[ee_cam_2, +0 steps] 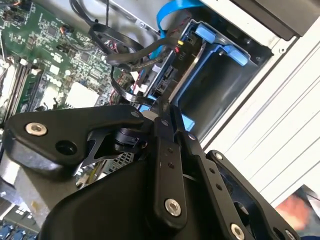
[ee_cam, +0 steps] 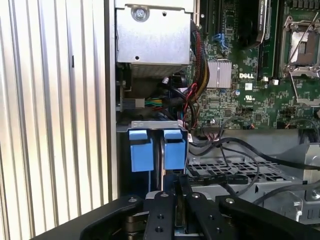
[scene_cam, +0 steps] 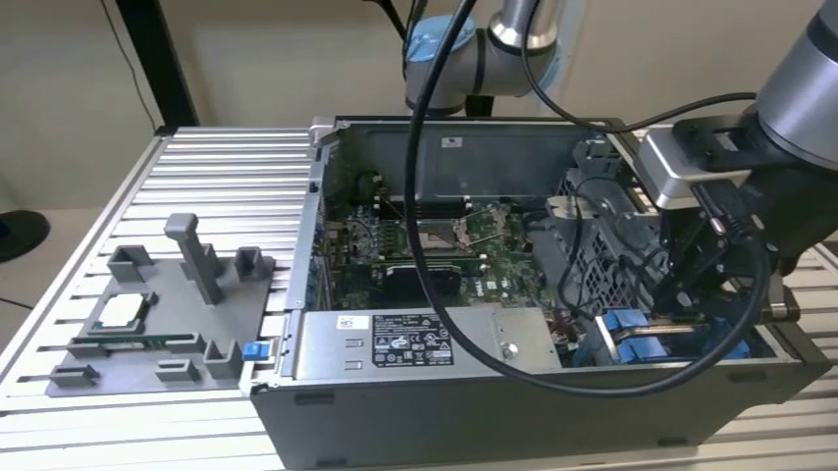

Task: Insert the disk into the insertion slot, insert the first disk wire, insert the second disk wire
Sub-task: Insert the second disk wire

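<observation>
The arm reaches down into the open computer case (scene_cam: 524, 294) at the exterior view's right, with the gripper (scene_cam: 694, 294) low over the corner where the blue clips of the insertion slot (scene_cam: 654, 339) show. The case stands on a ribbed metal surface (scene_cam: 223, 177), beside a grey fixture tray (scene_cam: 157, 314) at the exterior view's left.

In the second wrist view the gripper (ee_cam_2: 167, 117) has its black jaws pressed close together, their tips at the wired end of the disk (ee_cam_2: 172, 75). The disk sits edge-on in the insertion slot (ee_cam_2: 220, 65), its blue carrier against the grey bay wall, and an empty bay compartment lies open just beside it. Whether the jaws pinch anything between them cannot be told. A flat blue ribbon wire (ee_cam_2: 167, 15) and a bundle of black wires (ee_cam_2: 120, 55) run to the disk's end, just beyond the jaw tips. The green motherboard (ee_cam_2: 45, 60) lies to the far side of those wires.

In the first wrist view the gripper (ee_cam: 174, 187) sits right below two blue clip tabs (ee_cam: 156, 149) of the slot, the jaw tips below the right-hand tab. The grey labelled power-supply box (ee_cam: 152, 40) stands beyond them, with coloured wires (ee_cam: 192, 92) spilling between it and the slot.
</observation>
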`<state>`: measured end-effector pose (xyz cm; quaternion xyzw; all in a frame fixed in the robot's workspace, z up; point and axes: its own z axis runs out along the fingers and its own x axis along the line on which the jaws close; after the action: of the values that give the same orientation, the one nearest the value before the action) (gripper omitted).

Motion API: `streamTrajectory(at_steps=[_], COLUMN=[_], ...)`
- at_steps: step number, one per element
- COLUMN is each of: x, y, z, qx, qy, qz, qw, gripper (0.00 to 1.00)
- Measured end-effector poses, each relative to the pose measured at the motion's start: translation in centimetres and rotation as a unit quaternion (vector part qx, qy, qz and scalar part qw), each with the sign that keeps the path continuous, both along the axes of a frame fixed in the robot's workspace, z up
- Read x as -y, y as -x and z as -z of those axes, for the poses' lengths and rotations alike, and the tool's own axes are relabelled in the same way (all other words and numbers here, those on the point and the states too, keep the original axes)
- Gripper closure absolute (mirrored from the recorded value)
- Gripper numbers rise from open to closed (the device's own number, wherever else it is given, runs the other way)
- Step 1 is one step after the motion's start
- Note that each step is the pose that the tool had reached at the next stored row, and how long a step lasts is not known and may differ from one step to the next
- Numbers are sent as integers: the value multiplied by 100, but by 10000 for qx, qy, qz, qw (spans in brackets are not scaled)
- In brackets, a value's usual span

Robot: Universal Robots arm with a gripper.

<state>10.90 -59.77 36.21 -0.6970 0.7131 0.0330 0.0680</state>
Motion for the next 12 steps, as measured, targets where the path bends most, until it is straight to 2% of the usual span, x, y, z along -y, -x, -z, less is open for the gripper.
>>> streamTrajectory(at_steps=[12], x=[13], y=[0], z=[0], qx=[2], qy=[0], qz=[0], qw=[10000], gripper=[100])
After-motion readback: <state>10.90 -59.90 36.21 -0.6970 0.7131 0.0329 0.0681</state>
